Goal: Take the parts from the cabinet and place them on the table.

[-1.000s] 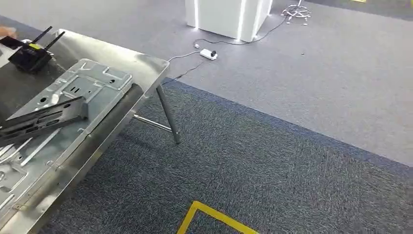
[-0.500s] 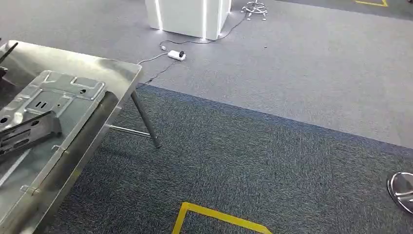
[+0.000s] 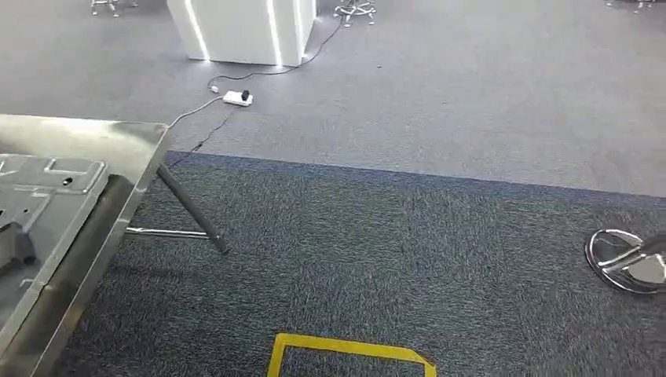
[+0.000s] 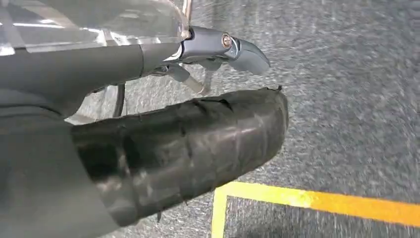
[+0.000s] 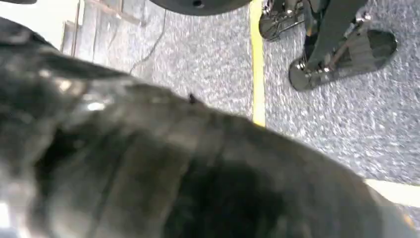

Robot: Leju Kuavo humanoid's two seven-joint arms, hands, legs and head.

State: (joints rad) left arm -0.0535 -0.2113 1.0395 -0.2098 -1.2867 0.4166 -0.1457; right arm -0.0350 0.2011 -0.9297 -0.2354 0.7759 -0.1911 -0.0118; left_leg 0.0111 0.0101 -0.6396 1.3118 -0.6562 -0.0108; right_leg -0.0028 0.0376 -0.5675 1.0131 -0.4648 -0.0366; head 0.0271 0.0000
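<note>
The steel bench (image 3: 118, 141) fills the head view at about eight o'clock, one slanted leg (image 3: 192, 210) reaching down to the dark carpet (image 3: 393, 251). A pressed sheet-metal part (image 3: 47, 188) lies flat on the bench near its right edge, with a darker metal piece (image 3: 14, 247) resting on it at the frame's left border. The left hand (image 4: 163, 144) hangs above the carpet beside a yellow floor line (image 4: 317, 198); whether its fingers (image 4: 242, 49) are wide or narrow cannot be told. The right hand (image 5: 198, 178) is a close blur, so its fingers cannot be judged either. A white pillar (image 3: 243, 31) stands at eleven o'clock, a power strip (image 3: 237, 97) before it, and a chrome chair base (image 3: 624, 259) lies at three o'clock.
</note>
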